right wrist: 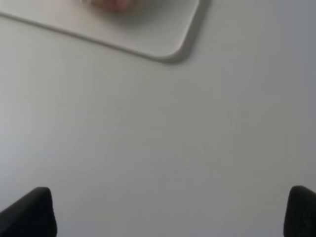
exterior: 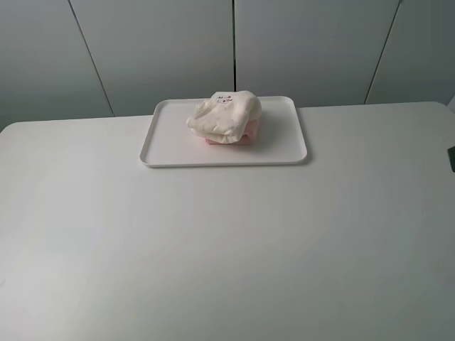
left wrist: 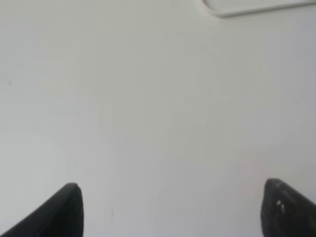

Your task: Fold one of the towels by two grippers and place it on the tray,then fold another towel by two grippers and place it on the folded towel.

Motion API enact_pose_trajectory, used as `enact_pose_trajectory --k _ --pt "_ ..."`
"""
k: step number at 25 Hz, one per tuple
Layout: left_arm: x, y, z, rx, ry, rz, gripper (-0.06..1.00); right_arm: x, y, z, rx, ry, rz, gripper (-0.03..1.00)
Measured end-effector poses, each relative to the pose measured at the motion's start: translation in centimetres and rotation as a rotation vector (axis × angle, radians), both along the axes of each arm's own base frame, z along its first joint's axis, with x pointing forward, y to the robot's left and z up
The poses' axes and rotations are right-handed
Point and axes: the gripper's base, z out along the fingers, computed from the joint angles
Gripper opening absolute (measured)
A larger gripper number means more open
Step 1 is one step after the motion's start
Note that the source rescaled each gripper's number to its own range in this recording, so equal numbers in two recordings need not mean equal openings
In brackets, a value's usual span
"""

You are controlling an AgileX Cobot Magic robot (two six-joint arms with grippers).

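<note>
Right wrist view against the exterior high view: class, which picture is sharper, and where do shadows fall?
Exterior high view: sharp, evenly lit; the flat white plastic tray casts a thin shadow along its near edge, and the folded cream towel is crisp. Right wrist view: soft and out of focus; the tray corner throws a blurred shadow, and the open right tool shows only as dark fingertips.

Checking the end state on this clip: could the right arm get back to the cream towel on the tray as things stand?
Probably yes. The right gripper has its jaws wide apart and empty, only bare table lies between it and the tray, and the cream towel lies uncovered on top of the pink one.
</note>
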Motion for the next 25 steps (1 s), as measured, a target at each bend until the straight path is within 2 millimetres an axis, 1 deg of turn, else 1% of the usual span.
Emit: enact_pose_trajectory --k 4,8,16,20,23,25 --pt "-2.9 0.2 -0.4 -0.023 -0.063 0.019 0.95 -3.4 -1.2 0.5 0.029 -0.09 -0.002 1.0" --pt "-5.6 0.2 -1.1 -0.06 -0.131 0.014 0.95 -6.0 -2.1 0.2 0.039 -0.117 -0.003 1.0" --pt "-10.2 0.4 -2.7 -0.096 -0.307 -0.002 0.95 -9.3 -3.3 -0.3 0.076 -0.228 -0.001 1.0" --pt "-11.6 0.5 -3.5 -0.101 -0.373 -0.005 0.95 -10.5 -3.7 -0.5 0.078 -0.3 0.014 1.0" --pt "-11.4 0.4 -4.4 -0.1 -0.334 -0.006 0.95 -10.7 -3.7 -0.6 0.052 -0.318 0.043 1.0" --pt "-11.2 0.4 -5.1 -0.102 -0.308 -0.007 0.95 -10.5 -3.5 -1.0 0.034 -0.307 0.078 1.0"
